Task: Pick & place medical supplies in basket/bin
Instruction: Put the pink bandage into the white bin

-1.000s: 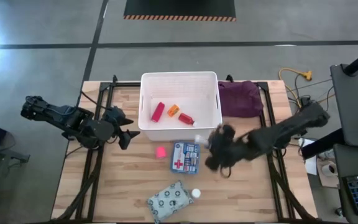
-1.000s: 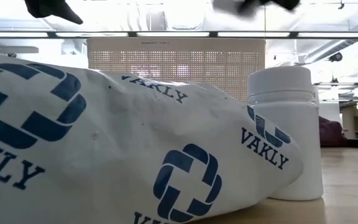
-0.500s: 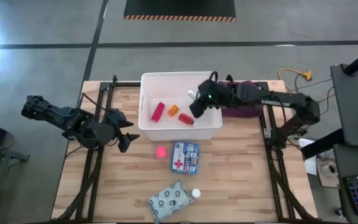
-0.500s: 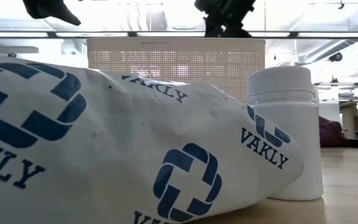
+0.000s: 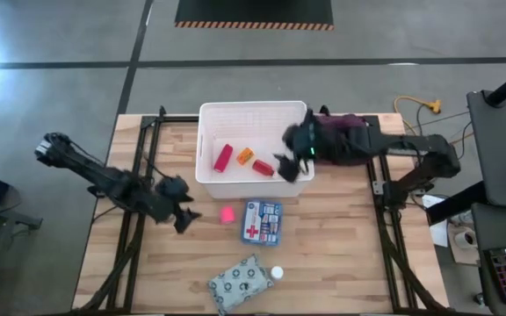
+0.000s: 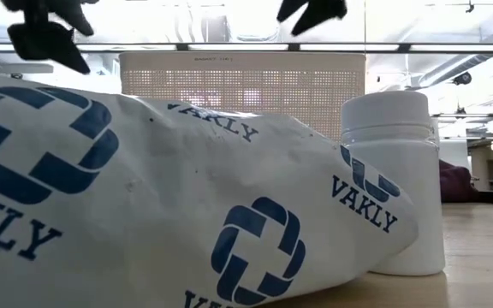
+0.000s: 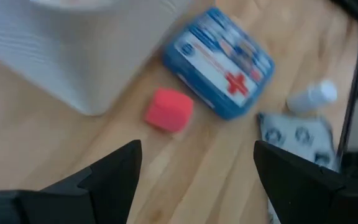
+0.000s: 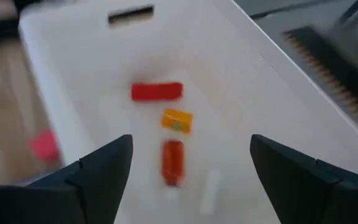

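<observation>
The white basket [image 5: 253,118] stands at the table's far middle and holds two red tubes [image 5: 223,156] [image 5: 263,167] and an orange vial [image 5: 245,155]. My right gripper [image 5: 286,165] hovers open above the basket's right part. In the right wrist view [image 8: 191,186] a blurred white item [image 8: 210,190] shows below it beside a red tube [image 8: 171,162]. My left gripper [image 5: 184,216] is open, just left of the pink block [image 5: 227,213], which shows ahead of it [image 7: 169,109]. The first-aid box [image 5: 262,222], grey pouch [image 5: 240,283] and white bottle [image 5: 277,273] lie on the table.
A purple cloth bundle [image 5: 339,137] lies right of the basket, under my right arm. In the low view the pouch [image 6: 144,197] and the white bottle [image 6: 392,180] fill the foreground, with the basket's lattice wall [image 6: 242,85] behind. Bare wood lies along the table's left and right sides.
My right gripper has risen from beside the first-aid box with a small white item and carried it toward the far edge, over the basket. There it has opened and let go. My left gripper has sunk and moved toward the near edge and the pink block, staying open.
</observation>
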You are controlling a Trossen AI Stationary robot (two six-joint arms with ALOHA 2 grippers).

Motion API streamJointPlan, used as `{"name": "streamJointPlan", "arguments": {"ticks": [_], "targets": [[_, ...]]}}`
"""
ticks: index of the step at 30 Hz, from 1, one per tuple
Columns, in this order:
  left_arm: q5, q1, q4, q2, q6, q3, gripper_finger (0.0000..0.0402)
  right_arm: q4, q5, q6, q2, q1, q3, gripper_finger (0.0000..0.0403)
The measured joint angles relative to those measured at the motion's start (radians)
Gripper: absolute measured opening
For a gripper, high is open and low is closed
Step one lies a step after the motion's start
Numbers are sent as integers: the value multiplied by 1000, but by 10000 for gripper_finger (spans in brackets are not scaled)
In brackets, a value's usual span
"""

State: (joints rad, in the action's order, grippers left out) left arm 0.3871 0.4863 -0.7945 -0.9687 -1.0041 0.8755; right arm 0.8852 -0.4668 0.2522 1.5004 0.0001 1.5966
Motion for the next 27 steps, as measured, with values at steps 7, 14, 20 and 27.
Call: {"name": "streamJointPlan", "arguments": {"ticks": [7,14,20,27], "targets": [[-4,60,191,-182,141,-116,293,197,-148,22,-15,146,-3,308],[82,56,338,-353,131,-108,293,328,-291,149,-16,200,-16,302],[208,56,328,-559,132,-22,293,347,-359,205,-28,205,-28,304],[340,51,122,-767,-105,120,293,362,-393,224,-71,205,-56,298]]}}
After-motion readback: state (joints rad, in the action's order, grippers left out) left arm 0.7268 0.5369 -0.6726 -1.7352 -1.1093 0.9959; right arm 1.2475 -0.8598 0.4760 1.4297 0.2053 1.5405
